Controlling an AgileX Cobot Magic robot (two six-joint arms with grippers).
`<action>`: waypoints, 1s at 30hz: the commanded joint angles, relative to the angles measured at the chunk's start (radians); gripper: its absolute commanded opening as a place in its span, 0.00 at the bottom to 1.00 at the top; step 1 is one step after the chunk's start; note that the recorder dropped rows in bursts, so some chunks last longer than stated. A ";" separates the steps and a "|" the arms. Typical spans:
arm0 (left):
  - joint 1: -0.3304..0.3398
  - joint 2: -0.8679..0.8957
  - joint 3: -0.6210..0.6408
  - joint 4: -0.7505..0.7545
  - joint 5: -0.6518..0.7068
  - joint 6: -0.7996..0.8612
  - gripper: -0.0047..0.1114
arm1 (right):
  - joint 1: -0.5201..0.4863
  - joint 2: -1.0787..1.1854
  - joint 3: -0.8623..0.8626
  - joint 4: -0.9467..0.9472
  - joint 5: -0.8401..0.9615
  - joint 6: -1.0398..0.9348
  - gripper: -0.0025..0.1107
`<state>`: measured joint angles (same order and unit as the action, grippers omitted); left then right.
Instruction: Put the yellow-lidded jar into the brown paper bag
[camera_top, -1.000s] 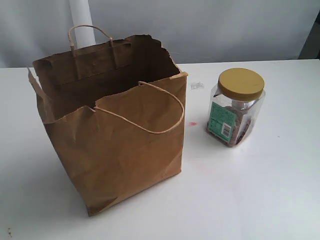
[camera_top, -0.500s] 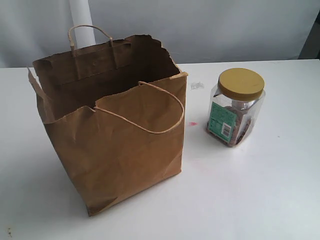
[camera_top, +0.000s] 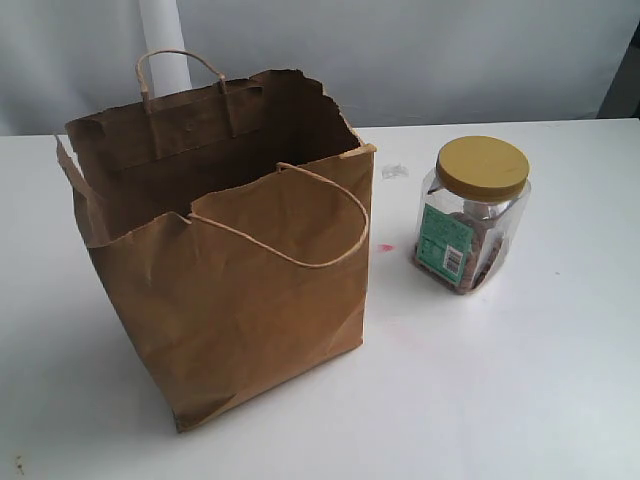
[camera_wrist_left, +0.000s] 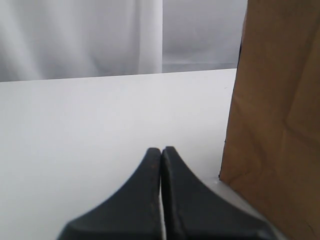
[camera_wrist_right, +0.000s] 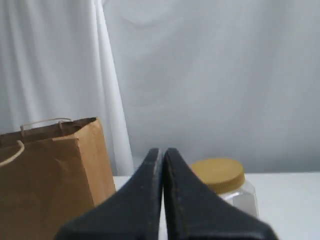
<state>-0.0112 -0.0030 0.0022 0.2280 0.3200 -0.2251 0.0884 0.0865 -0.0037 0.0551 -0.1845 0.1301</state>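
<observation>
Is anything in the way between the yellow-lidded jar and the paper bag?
No. Nothing visible stands on the white table between the small clear yellow-lidded jar and the creased brown paper bag. The bag is open on top and taller than the jar.

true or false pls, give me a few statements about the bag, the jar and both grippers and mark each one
1. The yellow-lidded jar stands upright on the table, outside the brown paper bag. True.
2. The jar is open. False: the yellow lid sits on it.
3. The left gripper is shut on nothing. True.
4. The right gripper clamps the jar. False: it is shut on nothing, and the jar stands apart beyond it.
5. The bag lies flat on its side. False: it stands upright, mouth open.
</observation>
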 joint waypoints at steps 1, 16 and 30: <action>-0.005 0.003 -0.002 -0.004 -0.009 -0.004 0.05 | -0.007 0.110 -0.076 0.032 0.122 -0.003 0.02; -0.005 0.003 -0.002 -0.004 -0.009 -0.004 0.05 | -0.007 0.747 -0.891 -0.084 0.830 -0.003 0.02; -0.005 0.003 -0.002 -0.004 -0.009 -0.004 0.05 | -0.007 1.317 -1.471 -0.114 1.285 -0.164 0.02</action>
<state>-0.0112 -0.0030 0.0022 0.2280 0.3200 -0.2251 0.0884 1.3323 -1.4047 -0.0557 1.0489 0.0141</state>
